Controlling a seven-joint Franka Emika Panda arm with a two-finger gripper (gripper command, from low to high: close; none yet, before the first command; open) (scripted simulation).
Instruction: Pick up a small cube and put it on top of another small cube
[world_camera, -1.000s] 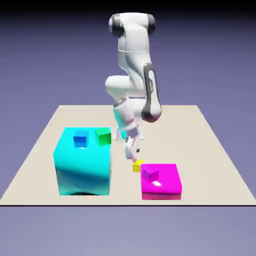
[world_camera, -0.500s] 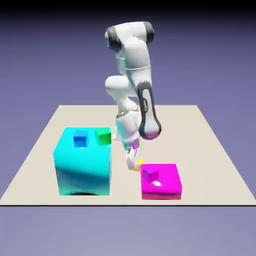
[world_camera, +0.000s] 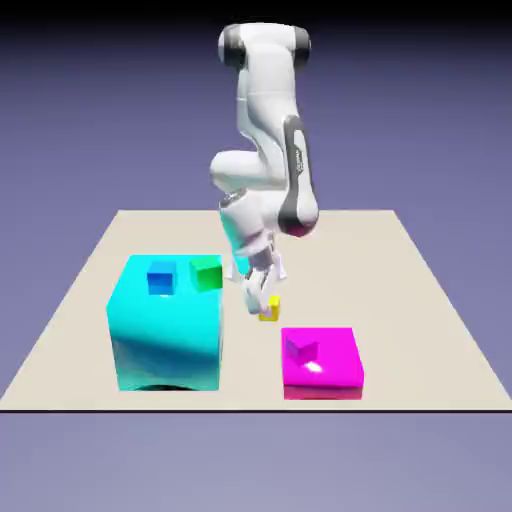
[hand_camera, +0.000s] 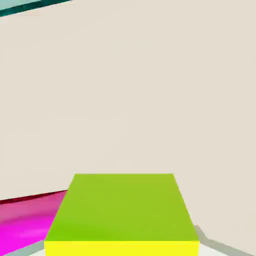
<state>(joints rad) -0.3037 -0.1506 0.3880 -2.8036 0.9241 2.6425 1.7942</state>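
Gripper: the gripper (world_camera: 266, 303) is clamped on the yellow cube (world_camera: 270, 311); in the hand view the yellow cube (hand_camera: 122, 215) fills the bottom middle and hides both fingertips
Yellow cube: held off the table (world_camera: 420, 300), hanging between the big cyan block (world_camera: 165, 325) and the magenta slab (world_camera: 322, 362), a little above and to the exterior view's left of the slab's back corner
Possible targets: a small blue cube (world_camera: 160, 279) and a small green cube (world_camera: 206, 272) stand on the cyan block's top; a small purple cube (world_camera: 300, 349) stands on the magenta slab; which one is meant I cannot tell
Step in hand: carrying the load up and over; by my reading the lift is only partly done
How to do it well: gain enough height to clear the chosen cube's top before moving sideways; keep the grip firm and the wrist steady so the load does not twist; centre it squarely above the target, faces aligned, then lower gently until they touch; open only after contact
Risk: the target is small; an off-centre release would likely tip the load off, and a low approach could knock the target away
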